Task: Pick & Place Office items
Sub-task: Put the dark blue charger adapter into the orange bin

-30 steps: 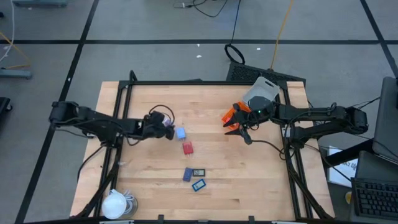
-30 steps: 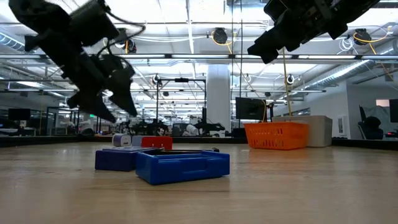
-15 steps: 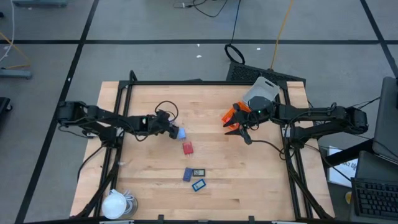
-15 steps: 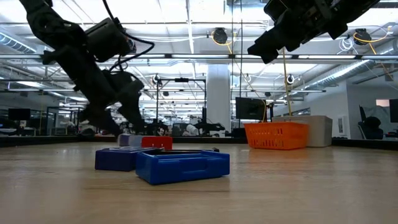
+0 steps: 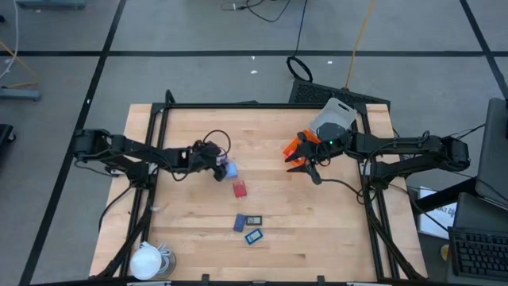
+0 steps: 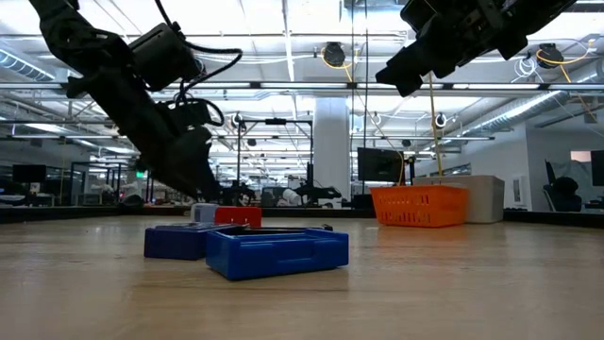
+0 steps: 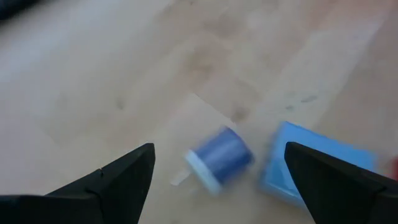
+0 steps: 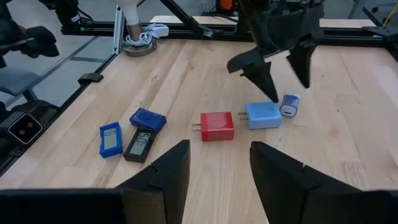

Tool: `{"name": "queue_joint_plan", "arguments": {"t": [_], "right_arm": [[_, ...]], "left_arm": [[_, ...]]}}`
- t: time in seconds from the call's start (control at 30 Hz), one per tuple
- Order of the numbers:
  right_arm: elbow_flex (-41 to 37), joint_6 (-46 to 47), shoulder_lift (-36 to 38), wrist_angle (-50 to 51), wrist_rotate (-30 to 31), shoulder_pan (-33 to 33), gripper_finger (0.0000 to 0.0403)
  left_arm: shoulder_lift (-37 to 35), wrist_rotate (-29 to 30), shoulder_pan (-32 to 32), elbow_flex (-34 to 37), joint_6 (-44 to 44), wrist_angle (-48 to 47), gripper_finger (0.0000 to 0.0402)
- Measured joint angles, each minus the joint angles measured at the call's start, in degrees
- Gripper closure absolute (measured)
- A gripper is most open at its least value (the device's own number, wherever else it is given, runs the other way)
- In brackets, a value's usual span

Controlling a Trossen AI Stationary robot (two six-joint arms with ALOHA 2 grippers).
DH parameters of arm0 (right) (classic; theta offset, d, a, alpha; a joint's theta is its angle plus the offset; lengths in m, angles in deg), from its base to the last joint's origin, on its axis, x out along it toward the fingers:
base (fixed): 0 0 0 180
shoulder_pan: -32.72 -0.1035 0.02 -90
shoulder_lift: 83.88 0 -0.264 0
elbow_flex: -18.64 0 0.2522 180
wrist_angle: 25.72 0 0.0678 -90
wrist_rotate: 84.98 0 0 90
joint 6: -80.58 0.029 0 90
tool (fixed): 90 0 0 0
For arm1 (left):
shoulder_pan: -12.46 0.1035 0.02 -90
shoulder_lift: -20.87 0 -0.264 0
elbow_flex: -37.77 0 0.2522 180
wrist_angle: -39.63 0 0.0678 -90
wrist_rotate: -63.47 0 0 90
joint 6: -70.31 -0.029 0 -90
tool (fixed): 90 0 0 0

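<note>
My left gripper hangs open low over the table's middle, tipped down. Its fingers stand on either side of a small purple cube. The pale blue cube lies right beside that piece, close to one fingertip. A red block lies nearer the front. A blue piece, a dark flat rectangle and a blue flat rectangle lie farther forward. My right gripper waits open above the table by the orange tray, with nothing between its fingers.
The grey bin lies by the orange tray at the far right. A white round lump with a cord sits at the near left corner. A black frame runs along the table's edges. Bare wood lies at the near right.
My left gripper has moved toward the table's right and down onto the purple and pale blue cubes, rolling about its own axis as it went. Over the last half second it has kept moving. The pieces lie where they were.
</note>
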Motion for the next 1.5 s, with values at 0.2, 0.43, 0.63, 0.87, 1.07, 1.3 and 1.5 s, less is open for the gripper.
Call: {"name": "queue_joint_plan", "arguments": {"t": [0.2, 0.43, 0.63, 0.87, 1.07, 1.3, 1.5], "right_arm": [[0.0, 0.0, 0.0, 0.0, 0.0, 0.0, 0.0248], [0.0, 0.0, 0.0, 0.0, 0.0, 0.0, 0.0248], [0.0, 0.0, 0.0, 0.0, 0.0, 0.0, 0.0248], [0.0, 0.0, 0.0, 0.0, 0.0, 0.0, 0.0248], [0.0, 0.0, 0.0, 0.0, 0.0, 0.0, 0.0248], [0.0, 0.0, 0.0, 0.0, 0.0, 0.0, 0.0248], [0.0, 0.0, 0.0, -0.2, 0.0, 0.0, 0.0248]], "left_arm": [[0.0, 2.2, 0.2, 0.0, -13.2, -0.8, 0.0039], [-0.1, -6.4, 2.1, 0.0, -23.3, 0.0, 0.0039], [0.0, -8.1, 3.8, 0.1, -27.2, -0.9, 0.0039], [0.0, -11.5, 6.2, 0.4, -27.1, -0.4, 0.0039], [0.0, -14.3, 6.6, 2.1, -27.8, 2.6, 0.0039], [0.0, -13.4, 6.6, 4.1, -24.2, 7.9, 0.0039], [1.7, -13.2, 6.6, 4.1, -29.1, 7.6, 0.0039]]}}
